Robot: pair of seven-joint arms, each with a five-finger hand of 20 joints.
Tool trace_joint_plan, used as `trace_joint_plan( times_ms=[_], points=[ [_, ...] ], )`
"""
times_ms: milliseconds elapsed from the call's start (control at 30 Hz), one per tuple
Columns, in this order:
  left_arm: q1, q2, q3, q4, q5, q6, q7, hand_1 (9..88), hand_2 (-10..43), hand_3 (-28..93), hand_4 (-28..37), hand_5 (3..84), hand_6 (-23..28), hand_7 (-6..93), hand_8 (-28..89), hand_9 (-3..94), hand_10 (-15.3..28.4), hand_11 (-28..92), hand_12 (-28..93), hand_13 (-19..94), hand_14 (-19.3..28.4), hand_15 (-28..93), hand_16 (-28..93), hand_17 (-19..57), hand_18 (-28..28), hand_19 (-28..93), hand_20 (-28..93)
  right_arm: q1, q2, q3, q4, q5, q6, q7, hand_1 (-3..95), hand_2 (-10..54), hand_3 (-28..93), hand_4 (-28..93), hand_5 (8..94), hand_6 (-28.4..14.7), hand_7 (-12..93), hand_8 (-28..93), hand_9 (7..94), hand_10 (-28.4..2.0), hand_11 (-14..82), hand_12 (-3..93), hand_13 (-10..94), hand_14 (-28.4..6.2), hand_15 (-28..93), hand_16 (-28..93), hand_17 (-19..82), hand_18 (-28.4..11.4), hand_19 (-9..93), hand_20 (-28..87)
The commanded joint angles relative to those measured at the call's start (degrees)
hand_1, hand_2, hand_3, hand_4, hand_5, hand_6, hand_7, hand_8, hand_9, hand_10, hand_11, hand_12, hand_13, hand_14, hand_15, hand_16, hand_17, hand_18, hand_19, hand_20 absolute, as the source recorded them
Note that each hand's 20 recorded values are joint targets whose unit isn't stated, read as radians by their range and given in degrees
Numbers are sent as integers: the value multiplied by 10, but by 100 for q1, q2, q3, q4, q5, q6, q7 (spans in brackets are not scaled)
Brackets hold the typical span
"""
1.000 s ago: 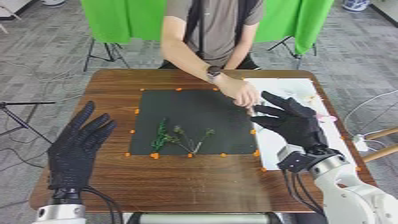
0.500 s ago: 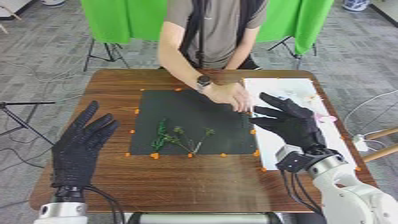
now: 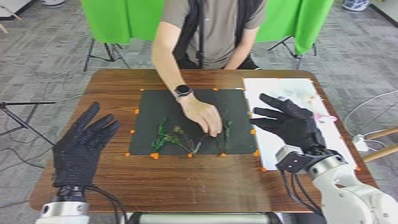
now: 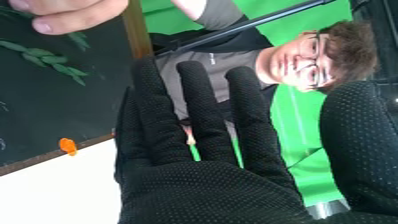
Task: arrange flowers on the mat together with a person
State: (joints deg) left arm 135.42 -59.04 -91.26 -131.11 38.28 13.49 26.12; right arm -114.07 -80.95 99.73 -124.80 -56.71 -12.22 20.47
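On the dark mat (image 3: 147, 107) over the wooden worktop (image 3: 169, 182), the feathery sprig (image 3: 161, 135) is deep green and narrow; the branching stems (image 3: 191, 145) beside it are thin, with small dull-green tufts; the leafy sprig (image 3: 226, 132) near the mat's right edge bears smooth oval leaves, as the right wrist view shows. That makes one feathery sprig, one leafy sprig, and a cluster of branching stems too tangled to count. The person's hand (image 3: 202, 115), just beside the leafy sprig, was at the mat's right edge in the earlier frames; both hand and leafy sprig now lie farther in. The left robot hand (image 3: 78, 157) and right robot hand (image 3: 289, 127) have straight, spread fingers and hold nothing.
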Motion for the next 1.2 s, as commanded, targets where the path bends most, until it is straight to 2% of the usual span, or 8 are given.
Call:
trace_joint_plan(
  times_ms=[33,467,700,867,900,967,1133,1200],
  points=[
    [29,18,20,18,-36,-17,-23,199,73,784,-283,349,74,119,-103,353,198,221,101,268,261,425,-86,-90,212,498,76,-77,-9,-22,-30,-44,86,-8,150,95,814,-283,453,-20,109,-125,491,-178,96,105,400,-222,230,157,28,-185,421,144],
    [-25,78,81,25,-59,24,-15,203,74,784,-283,350,75,118,-103,353,199,221,99,269,261,424,-89,-90,212,500,75,7,159,-41,-29,-469,368,-88,159,90,819,-283,455,-21,111,-126,501,-180,110,107,415,-218,260,156,31,-185,439,150],
    [-67,131,113,35,-64,36,30,204,74,784,-283,350,76,118,-103,353,200,221,98,270,261,423,-89,-91,213,502,74,134,630,-339,-156,-1835,1409,71,182,67,829,-282,456,-19,120,-129,541,-187,152,113,465,-207,355,133,53,-185,491,160],
    [-94,130,105,42,-50,2,2,204,74,786,-283,351,76,118,-103,353,201,222,99,270,261,423,-89,-91,213,502,73,282,1211,-763,-192,-3608,2268,726,209,44,831,-282,461,-16,131,-135,572,-184,182,114,511,-192,415,106,79,-190,545,162],
    [-94,132,102,35,-47,11,-7,204,73,787,-283,351,76,118,-103,353,202,222,99,270,261,424,-89,-91,213,502,73,549,1424,-1080,-105,-3892,2634,1037,210,42,829,-282,465,-16,133,-136,580,-184,188,115,519,-189,424,104,84,-191,555,162],
    [-99,135,107,31,-26,27,-15,207,71,790,-283,351,76,118,-103,353,201,221,99,270,261,424,-89,-91,213,502,73,677,1573,-1267,-45,-4461,2847,1428,210,31,815,-282,473,-19,134,-137,600,-186,197,117,541,-187,439,100,97,-194,569,160],
    [-96,168,145,25,-57,50,46,210,69,793,-283,350,76,118,-103,354,200,222,99,270,261,424,-89,-91,213,502,72,1063,1858,-1691,217,-5827,2662,2228,229,14,808,-281,486,-21,127,-136,637,-186,209,118,577,-180,450,90,122,-200,607,151],
    [-98,138,132,20,-46,40,-2,210,69,794,-283,350,76,118,-103,353,200,222,99,270,260,424,-89,-91,212,502,72,1242,1919,-1853,330,-6227,2502,2490,234,12,806,-282,486,-21,124,-134,645,-187,209,118,584,-177,453,89,128,-200,616,147]
  ],
)
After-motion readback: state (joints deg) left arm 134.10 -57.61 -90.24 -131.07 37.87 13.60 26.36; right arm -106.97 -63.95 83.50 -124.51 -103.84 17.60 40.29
